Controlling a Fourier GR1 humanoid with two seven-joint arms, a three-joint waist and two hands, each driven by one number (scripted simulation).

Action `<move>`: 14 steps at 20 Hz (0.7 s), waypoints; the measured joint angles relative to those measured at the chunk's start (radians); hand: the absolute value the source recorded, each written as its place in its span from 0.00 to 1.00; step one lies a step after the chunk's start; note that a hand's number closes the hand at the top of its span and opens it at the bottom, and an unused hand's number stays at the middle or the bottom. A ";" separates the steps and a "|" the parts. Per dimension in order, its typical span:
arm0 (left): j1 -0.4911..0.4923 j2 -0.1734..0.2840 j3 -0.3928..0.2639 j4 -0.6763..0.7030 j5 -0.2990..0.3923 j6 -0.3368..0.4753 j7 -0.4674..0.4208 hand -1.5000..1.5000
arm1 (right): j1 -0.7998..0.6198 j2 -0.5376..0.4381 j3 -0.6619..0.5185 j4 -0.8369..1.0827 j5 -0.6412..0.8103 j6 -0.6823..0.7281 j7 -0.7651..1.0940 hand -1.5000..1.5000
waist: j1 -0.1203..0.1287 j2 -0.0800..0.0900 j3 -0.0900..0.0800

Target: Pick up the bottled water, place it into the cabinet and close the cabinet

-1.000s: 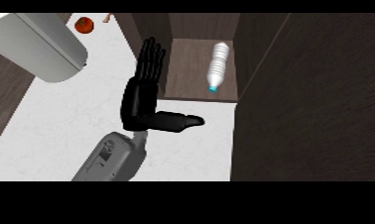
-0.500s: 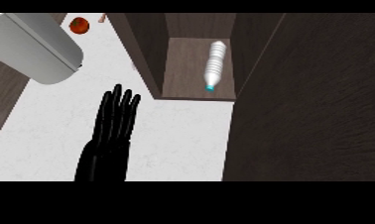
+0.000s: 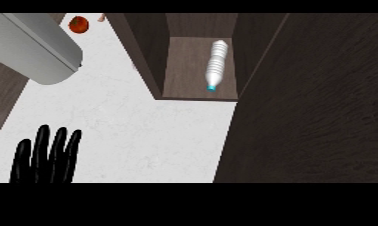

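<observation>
The clear water bottle (image 3: 215,65) lies on its side on the shelf of the dark wooden cabinet (image 3: 184,80), its teal cap toward the front edge. The cabinet stands open, and its wide dark door (image 3: 310,110) fills the right side of the head view. My left hand (image 3: 46,157) shows at the lower left over the white counter, fingers straight and pointing up, holding nothing, well apart from the cabinet. The right hand does not show.
A large grey rounded appliance (image 3: 37,47) lies at the upper left. A red tomato (image 3: 79,24) sits behind it near the back edge. White counter (image 3: 148,130) stretches between my hand and the cabinet front.
My left hand has pulled back from beside the cabinet opening, down and to the left toward the view's lower corner. The bottle stays lying on the shelf.
</observation>
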State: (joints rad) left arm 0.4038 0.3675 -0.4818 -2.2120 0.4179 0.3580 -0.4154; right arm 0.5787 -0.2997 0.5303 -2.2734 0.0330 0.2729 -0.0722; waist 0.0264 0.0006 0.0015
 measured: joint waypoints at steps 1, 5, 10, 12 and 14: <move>0.040 0.015 0.007 -0.028 0.008 -0.008 -0.008 0.00 | 0.001 -0.006 0.005 -0.011 0.017 0.000 0.010 1.00 | 0.002 0.000 0.000; 0.139 0.062 0.067 -0.088 0.059 -0.063 -0.042 0.00 | -0.013 -0.020 0.022 -0.045 0.079 0.006 0.055 1.00 | 0.004 0.001 0.001; 0.235 0.099 0.131 -0.110 0.105 -0.138 -0.082 0.00 | -0.050 -0.009 0.024 -0.064 0.107 0.018 0.124 1.00 | 0.016 0.002 0.000; 0.266 0.114 0.160 -0.110 0.115 -0.169 -0.095 0.00 | -0.066 0.004 0.019 -0.062 0.101 0.024 0.142 1.00 | 0.022 0.002 0.000; 0.295 0.126 0.182 -0.109 0.124 -0.202 -0.107 0.00 | -0.085 0.026 0.012 -0.057 0.087 0.023 0.168 1.00 | 0.029 0.002 -0.001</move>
State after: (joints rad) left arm 0.6984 0.4931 -0.3001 -2.3214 0.5418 0.1558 -0.5228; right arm 0.4937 -0.2735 0.5428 -2.3301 0.1197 0.2959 0.0963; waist 0.0553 0.0024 0.0009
